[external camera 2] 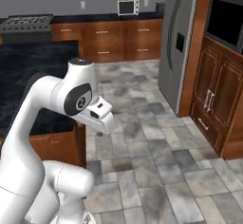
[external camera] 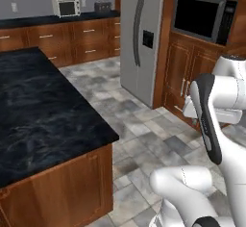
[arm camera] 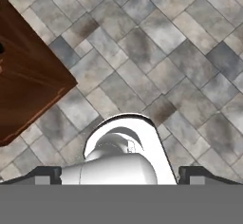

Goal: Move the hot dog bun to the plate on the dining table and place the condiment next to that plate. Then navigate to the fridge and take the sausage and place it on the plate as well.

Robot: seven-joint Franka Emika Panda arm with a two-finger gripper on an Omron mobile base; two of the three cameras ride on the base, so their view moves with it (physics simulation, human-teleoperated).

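Two finger tips of the gripper [arm camera: 121, 176] stand far apart with nothing between them, pointed down at the tiled floor [arm camera: 156, 52]. The arm is folded in close, probably tucked for driving. Ahead, just beside the wooden cabinets [external camera: 190, 72], stands the fridge [external camera: 139, 33], tall, grey, doors closed, so the sausage is hidden. Left lies the dark island surface [external camera: 38, 106].

Black island counter [external camera: 43, 110], perhaps a toaster [external camera: 102, 6].
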